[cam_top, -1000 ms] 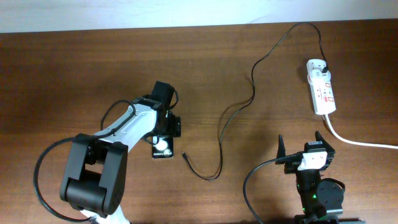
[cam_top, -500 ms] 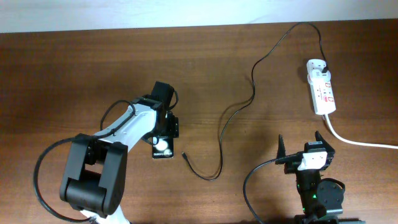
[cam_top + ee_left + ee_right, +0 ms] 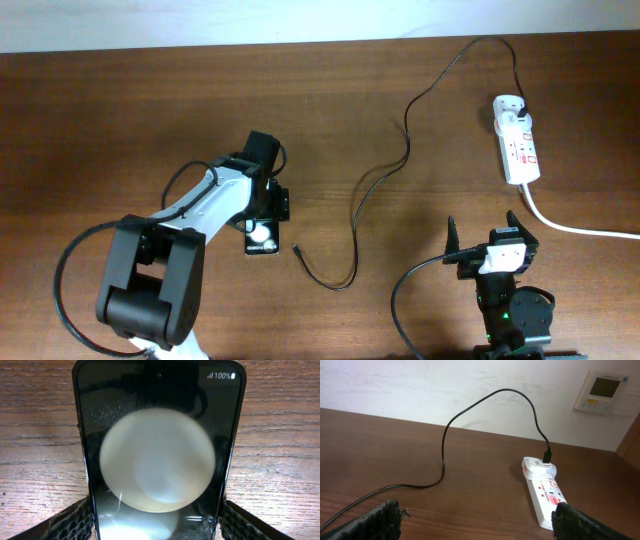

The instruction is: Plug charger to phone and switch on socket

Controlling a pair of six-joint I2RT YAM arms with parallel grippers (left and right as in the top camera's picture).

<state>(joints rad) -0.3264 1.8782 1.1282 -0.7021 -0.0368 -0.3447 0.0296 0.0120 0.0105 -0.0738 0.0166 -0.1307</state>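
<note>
The black phone (image 3: 263, 241) lies flat on the wooden table left of centre and fills the left wrist view (image 3: 159, 435), its screen showing a round white reflection. My left gripper (image 3: 264, 220) is open, with its two fingers astride the phone's long edges (image 3: 157, 527). The charger cable (image 3: 405, 140) runs from a white adapter on the socket (image 3: 519, 150) in loops to its connector tip (image 3: 295, 247), which lies just right of the phone and apart from it. My right gripper (image 3: 487, 238) is open and empty, below the socket (image 3: 546, 492).
A thick white cord (image 3: 580, 228) leaves the socket's near end toward the right edge. The cable (image 3: 445, 445) arcs above the table in the right wrist view. A wall panel (image 3: 602, 390) hangs on the white wall behind the table.
</note>
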